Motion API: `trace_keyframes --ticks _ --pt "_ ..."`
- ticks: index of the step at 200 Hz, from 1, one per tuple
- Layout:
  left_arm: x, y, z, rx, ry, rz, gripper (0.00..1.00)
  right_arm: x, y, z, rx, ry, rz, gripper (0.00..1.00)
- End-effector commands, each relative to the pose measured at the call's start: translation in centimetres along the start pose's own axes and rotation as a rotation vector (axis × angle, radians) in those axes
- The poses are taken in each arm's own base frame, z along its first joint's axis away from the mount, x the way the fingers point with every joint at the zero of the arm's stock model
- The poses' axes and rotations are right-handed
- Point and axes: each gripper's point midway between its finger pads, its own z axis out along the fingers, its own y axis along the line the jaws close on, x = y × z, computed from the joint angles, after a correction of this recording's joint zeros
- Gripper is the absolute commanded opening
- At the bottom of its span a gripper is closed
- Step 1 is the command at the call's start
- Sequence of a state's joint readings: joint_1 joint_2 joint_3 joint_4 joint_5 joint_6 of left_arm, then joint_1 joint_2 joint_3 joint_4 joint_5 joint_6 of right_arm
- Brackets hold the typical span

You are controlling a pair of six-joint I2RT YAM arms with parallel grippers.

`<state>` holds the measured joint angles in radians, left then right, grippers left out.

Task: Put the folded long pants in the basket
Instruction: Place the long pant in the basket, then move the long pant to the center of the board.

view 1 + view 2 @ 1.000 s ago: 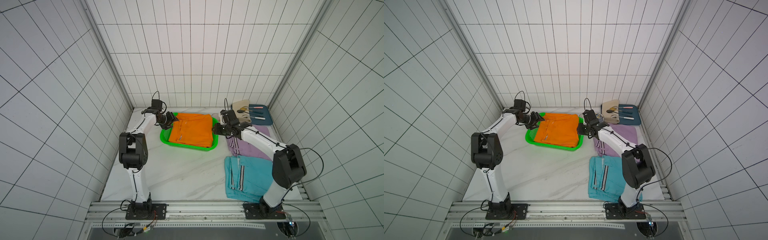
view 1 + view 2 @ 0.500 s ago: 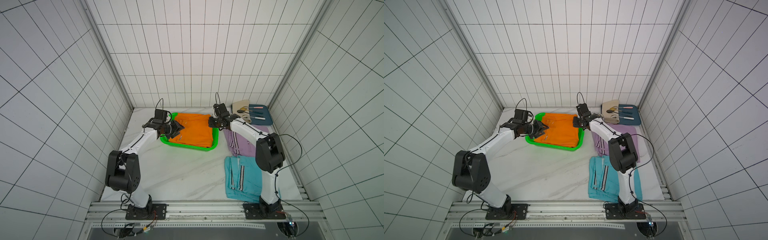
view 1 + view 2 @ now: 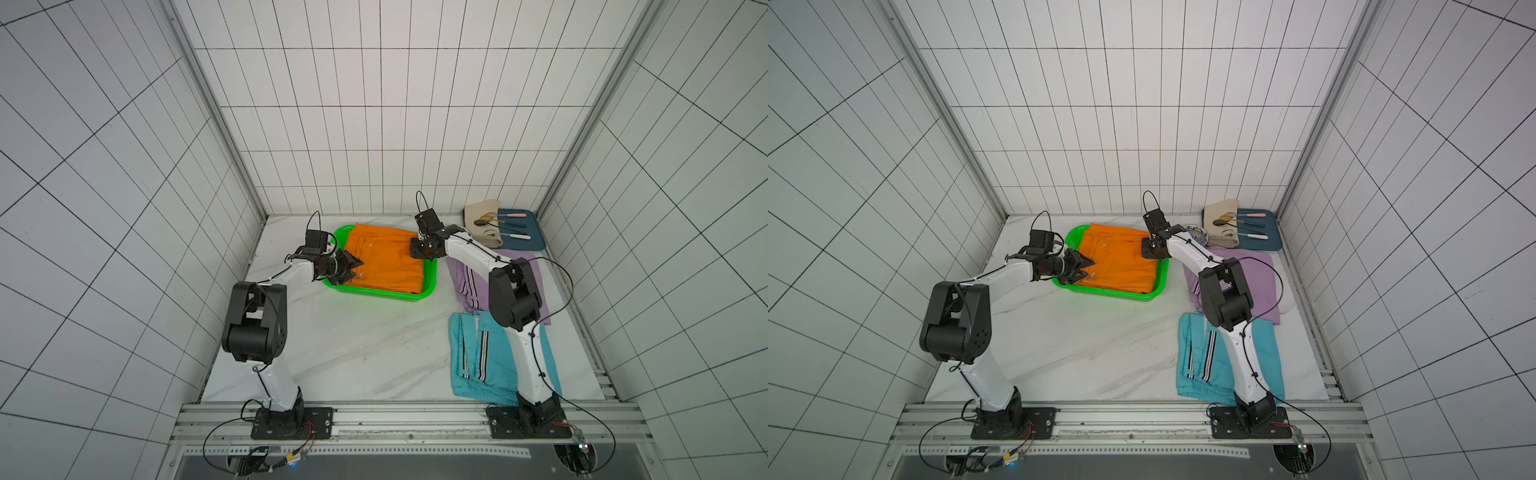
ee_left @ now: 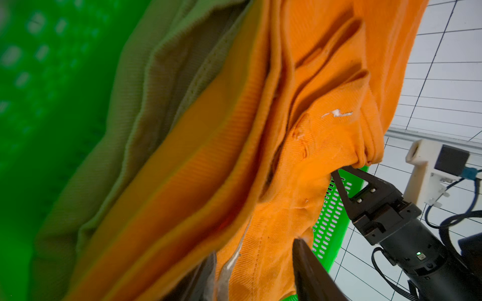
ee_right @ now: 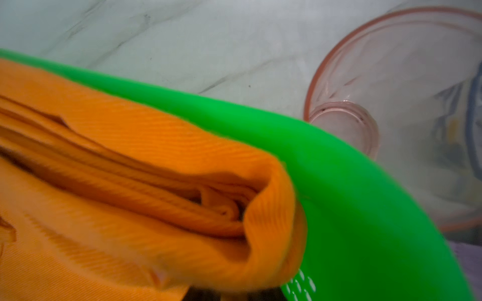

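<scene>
Orange pants (image 3: 386,266) in basket (image 3: 432,279), gripped at one edge by right gripper, left gripper (image 3: 357,268) still part open at the opposite edge.

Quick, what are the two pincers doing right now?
Left pincer: astride the folded orange cloth pants; grip cannot be told.
Right pincer: closed on a corner of those pants.

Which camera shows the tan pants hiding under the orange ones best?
The left wrist view: the tan pants show as folded layers between the orange pants and the basket wall. In both top views the orange pants hide them. The right wrist view shows orange cloth and green rim, but no tan pants.
</scene>
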<state>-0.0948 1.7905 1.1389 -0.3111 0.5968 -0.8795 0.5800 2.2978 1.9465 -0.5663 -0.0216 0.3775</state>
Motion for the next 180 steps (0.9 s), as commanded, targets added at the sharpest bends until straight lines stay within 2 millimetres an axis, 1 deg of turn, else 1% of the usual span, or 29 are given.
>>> trace_keyframes --ticks 1,11,33,47,51,62,64,72,82,94,102,106,113,114,118,119,121,124,126,131,133,134,135,141,147,150,155,173,180 --pt "-0.8 2.6 -0.9 -0.077 -0.065 -0.004 0.51 2.9 -1.8 1.9 0.072 0.127 -0.039 0.21" --pt "-0.9 2.1 -1.3 -0.068 -0.076 0.011 0.51 2.3 -1.5 1.3 0.072 0.109 -0.049 0.23" --pt "-1.1 1.3 -2.6 -0.064 -0.121 0.044 0.53 0.6 -0.7 -0.9 0.055 0.053 -0.067 0.29" --pt "-1.0 1.0 -3.1 -0.059 -0.135 0.053 0.54 -0.6 -0.4 -2.6 0.048 0.017 -0.072 0.32" --pt "-1.0 1.0 -3.3 -0.058 -0.138 0.053 0.57 -1.0 -0.3 -3.2 0.048 0.006 -0.072 0.33" --pt "-0.9 0.7 -3.7 -0.047 -0.141 0.061 0.58 -1.8 0.0 -4.8 0.041 -0.021 -0.072 0.36" --pt "-0.8 0.6 -3.8 -0.046 -0.143 0.063 0.6 -1.9 -0.1 -5.0 0.041 -0.024 -0.071 0.36" --pt "-0.6 0.2 -4.2 -0.035 -0.149 0.072 0.62 -2.4 0.2 -6.6 0.031 -0.048 -0.066 0.39" --pt "-0.4 -0.6 -5.2 -0.015 -0.168 0.091 0.69 -2.6 0.3 -8.5 0.023 -0.071 -0.056 0.42" --pt "0.3 -1.9 -6.7 0.009 -0.201 0.126 0.76 -3.0 0.4 -11.8 0.006 -0.121 -0.032 0.49" --pt "1.0 -2.8 -7.8 0.02 -0.224 0.158 0.82 -2.8 0.3 -13.6 -0.007 -0.148 -0.014 0.53" --pt "1.6 -3.4 -8.3 0.025 -0.234 0.175 0.85 -2.9 0.3 -15.3 -0.021 -0.177 -0.003 0.55" --pt "2.7 -4.1 -9.2 0.032 -0.244 0.203 0.89 -2.4 0.1 -16.9 -0.036 -0.206 0.02 0.59" --pt "2.8 -4.2 -9.3 0.031 -0.245 0.207 0.89 -2.5 0.1 -17.6 -0.044 -0.225 0.027 0.6" --pt "3.6 -4.5 -9.8 0.032 -0.248 0.218 0.91 -2.2 0.0 -18.8 -0.065 -0.251 0.042 0.62" --pt "3.8 -4.5 -9.9 0.031 -0.249 0.22 0.92 -2.2 0.0 -18.8 -0.065 -0.251 0.042 0.62" --pt "4.2 -4.6 -9.9 0.029 -0.247 0.223 0.92 -1.8 -0.1 -19.6 -0.077 -0.267 0.05 0.64" --pt "4.9 -4.8 -10.3 0.035 -0.247 0.23 0.93 -1.5 -0.1 -20.1 -0.088 -0.275 0.057 0.65" --pt "5.4 -4.9 -10.5 0.037 -0.245 0.233 0.93 -1.4 -0.2 -21.1 -0.107 -0.302 0.067 0.67" --pt "6.5 -5.2 -10.9 0.049 -0.241 0.239 0.93 -0.9 -0.3 -21.8 -0.127 -0.319 0.079 0.69" --pt "7.1 -5.3 -11.0 0.055 -0.233 0.243 0.93 -0.5 -0.3 -22.8 -0.146 -0.34 0.088 0.7" --pt "7.4 -5.3 -11.0 0.058 -0.23 0.244 0.93 -0.5 -0.3 -22.8 -0.146 -0.34 0.088 0.7" --pt "7.7 -5.3 -10.9 0.059 -0.224 0.243 0.93 -0.3 -0.4 -23.5 -0.156 -0.356 0.094 0.71" --pt "9.3 -5.5 -11.2 0.083 -0.212 0.251 0.93 0.5 -0.6 -24.3 -0.182 -0.37 0.109 0.72" --pt "11.1 -5.5 -11.1 0.099 -0.19 0.26 0.93 1.3 -0.8 -26.0 -0.216 -0.401 0.124 0.74" --pt "12.0 -5.4 -11.0 0.107 -0.181 0.265 0.93 1.8 -1.0 -26.3 -0.223 -0.405 0.128 0.75" --pt "13.6 -5.5 -10.9 0.122 -0.162 0.274 0.93 2.5 -1.2 -27.6 -0.25 -0.423 0.14 0.76" --pt "19.0 -4.7 -9.5 0.168 -0.097 0.312 0.94 5.2 -2.0 -30.8 -0.311 -0.459 0.147 0.79" --pt "20.8 -4.4 -8.9 0.182 -0.075 0.324 0.94 5.9 -2.3 -31.6 -0.322 -0.472 0.145 0.81"
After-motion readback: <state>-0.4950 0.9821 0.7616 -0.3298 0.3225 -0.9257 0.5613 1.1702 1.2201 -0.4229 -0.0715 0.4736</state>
